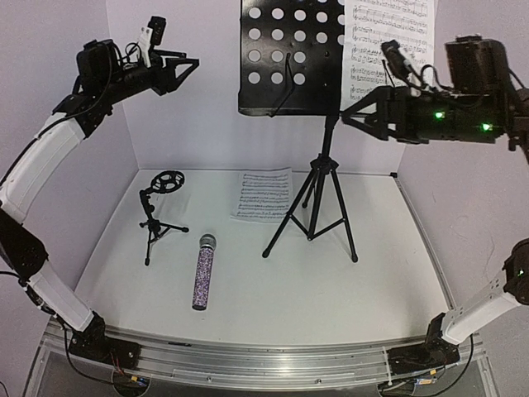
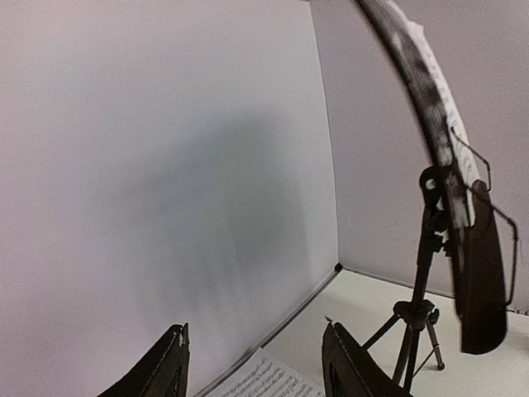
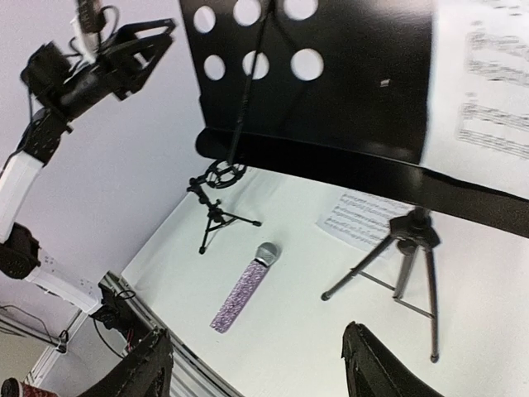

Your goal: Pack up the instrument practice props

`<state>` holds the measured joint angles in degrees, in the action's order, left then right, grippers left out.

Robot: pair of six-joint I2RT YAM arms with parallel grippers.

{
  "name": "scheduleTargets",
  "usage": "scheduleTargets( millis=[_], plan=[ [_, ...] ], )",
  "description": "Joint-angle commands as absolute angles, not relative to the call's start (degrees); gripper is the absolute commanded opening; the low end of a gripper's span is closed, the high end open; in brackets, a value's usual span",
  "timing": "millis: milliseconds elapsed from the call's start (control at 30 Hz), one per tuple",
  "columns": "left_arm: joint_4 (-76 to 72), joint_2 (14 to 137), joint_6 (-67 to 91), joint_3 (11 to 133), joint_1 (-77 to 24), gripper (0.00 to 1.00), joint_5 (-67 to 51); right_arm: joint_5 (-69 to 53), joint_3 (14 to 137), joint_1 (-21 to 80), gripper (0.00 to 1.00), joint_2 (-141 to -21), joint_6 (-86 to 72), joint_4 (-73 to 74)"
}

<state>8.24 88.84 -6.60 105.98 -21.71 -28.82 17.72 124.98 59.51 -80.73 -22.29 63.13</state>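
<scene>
Microphone [image 1: 204,273], below and ahead of the right end effector [image 1: 345,114]: body rough, glittered purple; mesh head [image 1: 207,242] silver, metallic. Music stand [image 1: 289,58], just beside that end effector: black perforated desk, smooth, semi-matt; tripod legs [image 1: 283,223] black, faint sheen. Sheet-music pages [image 1: 263,195]: white matt paper, printed. Mic stand [image 1: 157,215]: black, matt. Table [image 1: 372,265]: white, smooth, matt. Rail [image 1: 264,357] at its near edge: brushed bare metal.

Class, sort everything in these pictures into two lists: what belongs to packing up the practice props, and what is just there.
Props to pack: microphone, mic stand, music stand, page on table, page on music stand.
Just there: table, walls, metal rail.
</scene>
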Motion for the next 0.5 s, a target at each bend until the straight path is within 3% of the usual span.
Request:
scheduleTargets(
  millis=[0, 233, 467],
  plan=[
    [5.0, 82.1, -7.7, 105.0, -23.4, 0.54, -32.4, 33.2, 133.8, 59.6, 0.65, -78.6, -18.7, 72.6],
    [10.4, 81.7, -5.7, 109.8, -31.3, 0.53, -34.2, 58.7, 152.3, 59.5, 0.66, -87.0, -9.2, 75.0],
    [14.4, 87.2, -8.4, 116.0, -43.8, 0.52, -31.8, 60.2, 152.5, 59.6, 0.68, -86.9, 3.2, 63.4]
  ],
)
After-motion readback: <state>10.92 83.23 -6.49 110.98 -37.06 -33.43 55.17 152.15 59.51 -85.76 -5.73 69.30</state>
